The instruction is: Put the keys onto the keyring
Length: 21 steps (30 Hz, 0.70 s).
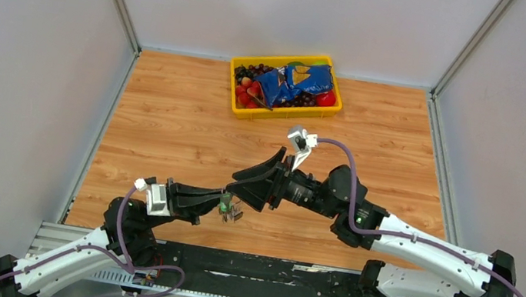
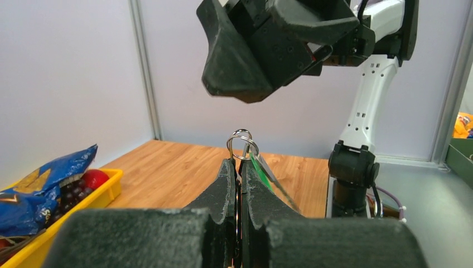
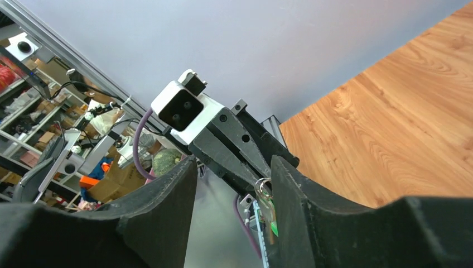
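Note:
My left gripper (image 1: 219, 203) is shut on the keyring (image 2: 243, 132), a thin silver wire ring that sticks up out of its fingertips (image 2: 227, 173), held above the table. A silvery key with a green tag (image 2: 258, 167) hangs on the ring beside the right finger. My right gripper (image 1: 240, 188) is open and empty, its jaws spread above the ring, clear of it. In the right wrist view the keyring (image 3: 262, 184) and green tag (image 3: 273, 228) show beside the right finger. I see no blue or black tags.
A yellow tray (image 1: 288, 112) with a blue snack bag (image 1: 292, 83), red fruit and dark grapes stands at the back middle of the wooden table (image 1: 169, 128). The tray also shows at the lower left of the left wrist view (image 2: 106, 184). Grey walls enclose the table.

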Each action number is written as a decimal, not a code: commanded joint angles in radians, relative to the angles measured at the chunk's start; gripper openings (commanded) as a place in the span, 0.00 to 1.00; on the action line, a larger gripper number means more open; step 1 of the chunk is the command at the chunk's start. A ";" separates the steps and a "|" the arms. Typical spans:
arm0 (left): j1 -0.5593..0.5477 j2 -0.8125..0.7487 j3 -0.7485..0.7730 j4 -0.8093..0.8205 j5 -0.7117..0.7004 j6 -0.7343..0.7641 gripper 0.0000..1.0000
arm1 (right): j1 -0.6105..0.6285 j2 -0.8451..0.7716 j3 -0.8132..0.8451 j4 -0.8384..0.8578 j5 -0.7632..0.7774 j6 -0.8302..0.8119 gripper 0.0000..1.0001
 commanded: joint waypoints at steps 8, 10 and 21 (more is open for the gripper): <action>-0.003 -0.003 0.015 0.105 0.018 -0.041 0.01 | -0.004 -0.201 0.012 -0.224 0.092 -0.139 0.60; -0.003 -0.006 0.016 0.116 0.014 -0.052 0.02 | -0.004 -0.226 0.005 -0.273 0.101 -0.180 0.62; -0.003 -0.009 0.045 0.138 0.007 -0.160 0.07 | -0.001 -0.250 -0.022 -0.384 0.050 -0.513 0.69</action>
